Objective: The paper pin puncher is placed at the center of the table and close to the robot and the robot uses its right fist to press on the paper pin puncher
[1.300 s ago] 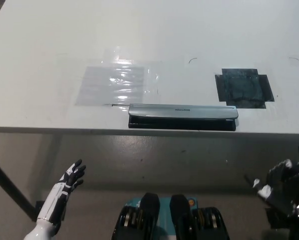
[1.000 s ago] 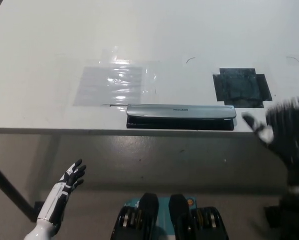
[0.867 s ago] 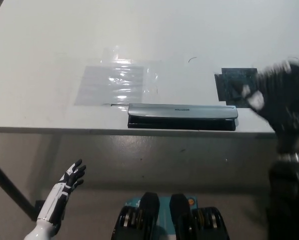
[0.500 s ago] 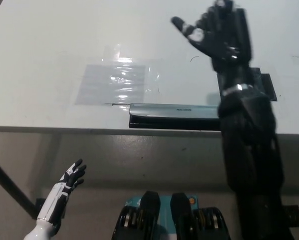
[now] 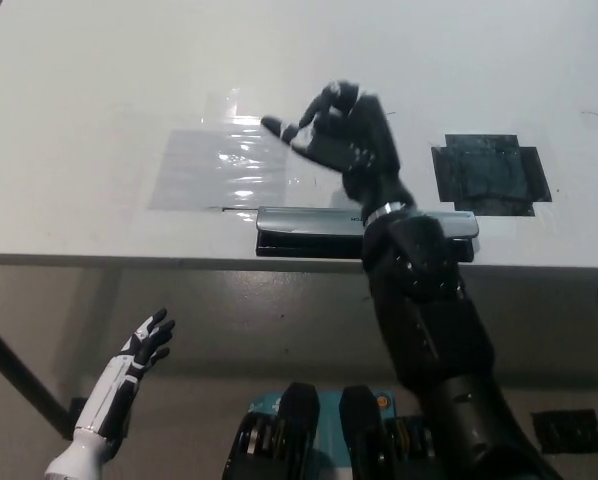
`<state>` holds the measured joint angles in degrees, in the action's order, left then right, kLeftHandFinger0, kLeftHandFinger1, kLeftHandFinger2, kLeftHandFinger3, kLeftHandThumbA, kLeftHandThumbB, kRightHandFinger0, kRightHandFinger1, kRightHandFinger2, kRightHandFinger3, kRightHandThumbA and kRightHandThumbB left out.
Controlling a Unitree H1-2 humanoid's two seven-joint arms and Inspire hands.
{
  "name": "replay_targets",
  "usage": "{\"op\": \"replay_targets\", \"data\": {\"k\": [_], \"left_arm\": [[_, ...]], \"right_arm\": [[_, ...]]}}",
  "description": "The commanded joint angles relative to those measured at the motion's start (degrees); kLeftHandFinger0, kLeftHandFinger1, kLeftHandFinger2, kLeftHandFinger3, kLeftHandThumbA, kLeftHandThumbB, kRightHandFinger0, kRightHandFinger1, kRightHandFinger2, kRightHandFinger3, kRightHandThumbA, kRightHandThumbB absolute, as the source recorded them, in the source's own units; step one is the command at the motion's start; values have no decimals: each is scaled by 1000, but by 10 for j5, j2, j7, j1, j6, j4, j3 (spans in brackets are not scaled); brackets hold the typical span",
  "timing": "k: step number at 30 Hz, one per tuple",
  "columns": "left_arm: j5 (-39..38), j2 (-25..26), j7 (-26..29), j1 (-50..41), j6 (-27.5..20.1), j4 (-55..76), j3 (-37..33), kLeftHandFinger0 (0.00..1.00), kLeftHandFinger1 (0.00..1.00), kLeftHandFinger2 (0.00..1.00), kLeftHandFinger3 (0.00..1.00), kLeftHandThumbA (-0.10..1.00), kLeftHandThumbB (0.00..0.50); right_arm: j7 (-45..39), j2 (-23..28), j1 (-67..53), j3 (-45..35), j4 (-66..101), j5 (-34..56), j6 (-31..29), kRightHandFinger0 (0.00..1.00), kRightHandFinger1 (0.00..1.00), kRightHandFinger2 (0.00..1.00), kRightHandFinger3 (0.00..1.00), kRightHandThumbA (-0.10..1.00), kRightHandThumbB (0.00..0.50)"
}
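1. The left robot hand (image 5: 144, 345) is hanging below the near edge of the tabletop (image 5: 79, 80), at the lower left of the head view. Its fingers are spread apart and it is holding nothing. It is lying well apart from the work and is taking no part in it.

2. The paper pin puncher (image 5: 309, 228) is lying along the near edge of the tabletop, roughly at its centre and close to the robot. This is matching the placement the task calls for. The black forearm is crossing over its middle section and hiding that part.

3. The right robot hand (image 5: 339, 140) is hovering above the tabletop, just beyond the puncher. Its fingers are partly curled but apart, not yet closed into a fist, and it is gripping nothing. No contact with the puncher is showing.

4. A clear plastic sheet (image 5: 229, 165) is lying flat beyond the left end of the puncher, near it.

5. A dark square patch (image 5: 489, 175) is lying on the tabletop beyond the right end of the puncher.

6. Judgement on progress: the placement is appearing complete. The pressing is not yet done. What is remaining, by my reading, is closing the right hand into a fist, bringing it over the puncher's silver bar, and pressing down.
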<state>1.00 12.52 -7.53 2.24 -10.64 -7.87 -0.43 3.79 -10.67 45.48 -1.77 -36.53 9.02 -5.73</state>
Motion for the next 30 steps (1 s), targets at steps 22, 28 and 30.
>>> {"op": "replay_targets", "data": {"k": [22,28,30], "left_arm": [[3,11,-9,5,-18,15,-2,1000,1000,1000,1000,1000,220],[5,10,-8,1,-21,15,-3,1000,1000,1000,1000,1000,201],[-1,10,-11,0,-26,13,-3,1000,1000,1000,1000,1000,193]], "right_arm": [[9,11,-10,-19,-344,-17,-183,9,142,357,274,1000,171],[16,12,-32,-13,-414,-27,-189,0,58,308,197,1000,113],[28,14,-45,-2,-425,-40,-190,0,29,315,209,1000,98]]}}
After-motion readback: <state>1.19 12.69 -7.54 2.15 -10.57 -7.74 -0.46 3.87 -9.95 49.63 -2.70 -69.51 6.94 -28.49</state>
